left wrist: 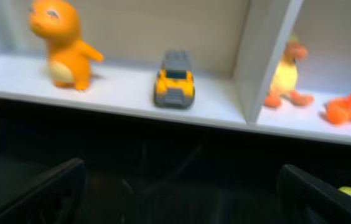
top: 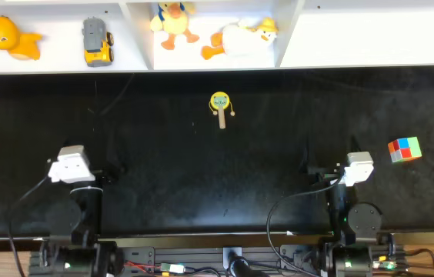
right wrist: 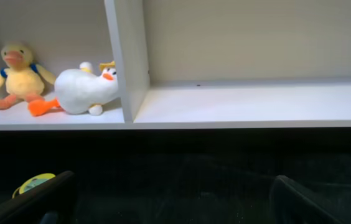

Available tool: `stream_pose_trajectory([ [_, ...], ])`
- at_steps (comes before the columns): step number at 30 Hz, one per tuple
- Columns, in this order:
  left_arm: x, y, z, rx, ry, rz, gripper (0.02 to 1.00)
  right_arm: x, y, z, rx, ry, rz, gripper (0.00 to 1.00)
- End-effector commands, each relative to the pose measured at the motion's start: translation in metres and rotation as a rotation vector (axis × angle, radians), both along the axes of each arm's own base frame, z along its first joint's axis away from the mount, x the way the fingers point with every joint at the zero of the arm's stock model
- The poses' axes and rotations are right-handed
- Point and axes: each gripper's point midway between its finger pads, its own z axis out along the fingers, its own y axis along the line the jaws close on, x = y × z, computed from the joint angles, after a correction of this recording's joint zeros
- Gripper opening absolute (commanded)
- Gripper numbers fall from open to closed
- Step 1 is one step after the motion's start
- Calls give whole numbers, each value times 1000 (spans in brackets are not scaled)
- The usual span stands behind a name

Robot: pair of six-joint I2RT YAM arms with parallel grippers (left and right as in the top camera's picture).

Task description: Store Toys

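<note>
Stored on the shelf (top: pixel 355 38) already: orange figure (top: pixel 11 37), toy truck (top: pixel 96 41), yellow duck (top: pixel 173 21), white duck (top: pixel 240 38). Left to store, on the tabletop (top: pixel 163 154): rattle (top: pixel 220 104) near the far edge's middle, coloured cube (top: pixel 404 149) by the right edge. Spread and empty near the front edge: left end effector (left wrist: pixel 182 202), right end effector (right wrist: pixel 169 202). Judged roughly two-thirds done.
</note>
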Motion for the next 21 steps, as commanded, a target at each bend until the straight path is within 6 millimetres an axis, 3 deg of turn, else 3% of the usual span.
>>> stream_pose_trajectory([
  [1, -6, 12, -3, -15, -48, 70, 998, 0, 0, -4, -3, 2, 1, 993],
  [9, -9, 15, -38, -24, -1, 90, 998, 0, 0, -4, -3, 2, 1, 996],
  [21, -9, 14, -38, 61, 8, 76, 998, 0, 0, -4, -3, 2, 1, 996],
])
